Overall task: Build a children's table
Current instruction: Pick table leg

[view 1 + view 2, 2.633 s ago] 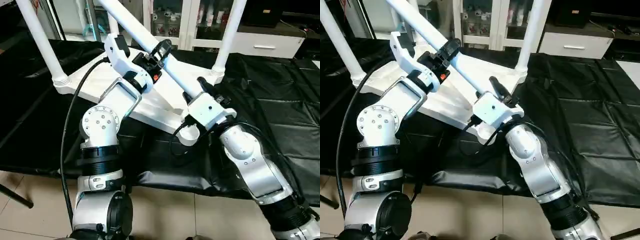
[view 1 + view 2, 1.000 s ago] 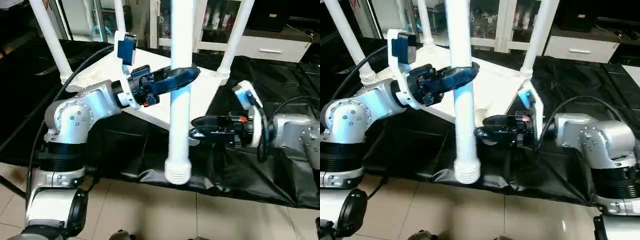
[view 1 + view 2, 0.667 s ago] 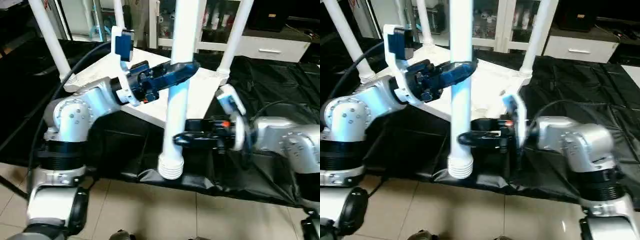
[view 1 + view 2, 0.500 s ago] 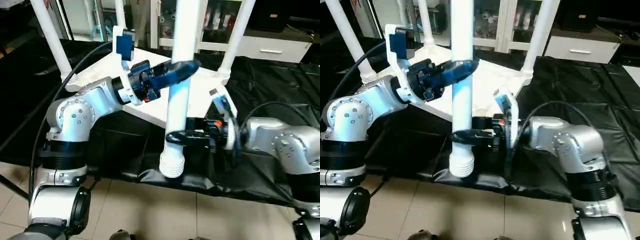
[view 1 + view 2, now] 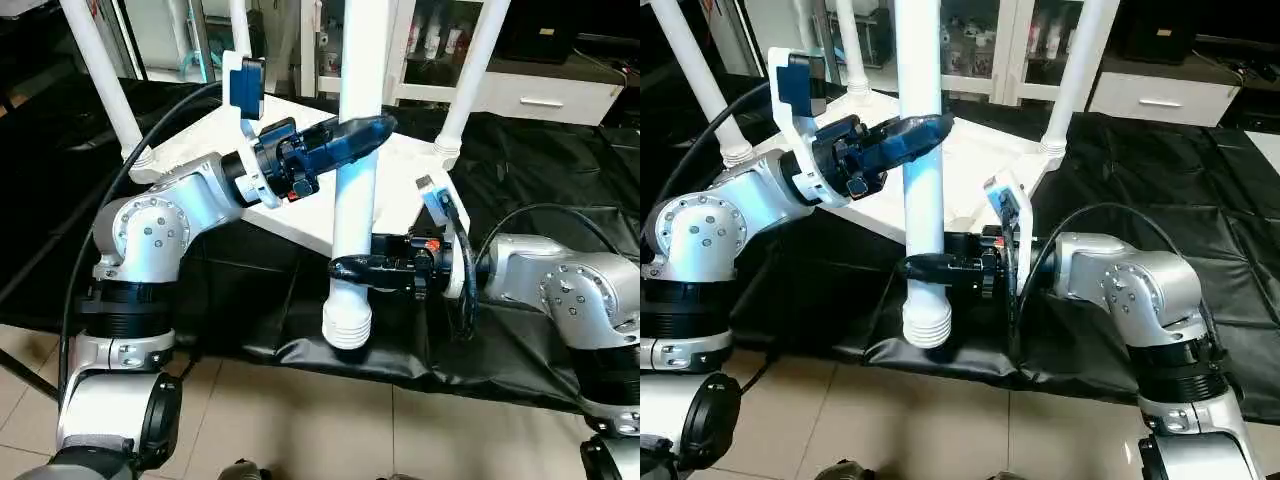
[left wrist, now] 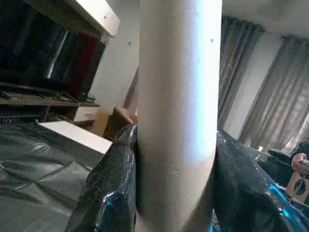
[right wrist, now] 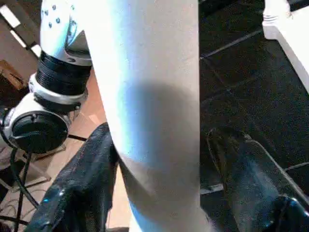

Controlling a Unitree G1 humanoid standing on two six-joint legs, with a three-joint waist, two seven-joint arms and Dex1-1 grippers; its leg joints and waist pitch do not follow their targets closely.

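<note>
Your left gripper (image 5: 365,130) is clamped on the loose leg (image 5: 357,180), its black fingers (image 6: 108,193) pressed to both sides of the white tube about midway along the visible length. Your right gripper (image 5: 345,270) reaches in lower down, just above the ribbed end (image 5: 347,328); its fingers (image 7: 79,193) bracket the tube, but one side looks to stand a little off the surface, so I cannot tell whether that grip has closed on it.

The leg hangs roughly upright, ribbed end down, at the near edge of the work table (image 5: 540,215).

Behind it the table top (image 5: 300,205) lies underside up on the black cover, with three legs already standing in corner sockets: one far left (image 5: 100,80), one far middle (image 5: 240,25), one far right (image 5: 470,70). So you are, by my reckoning, three legs in with this fourth still to seat. The open socket should be the near corner, though your arms and the leg hide it.

Watch the black cable (image 5: 130,200) looping off your left arm, and the upright legs near the swing of the tube. The cabinet (image 5: 540,90) stands well apart at the far right.
</note>
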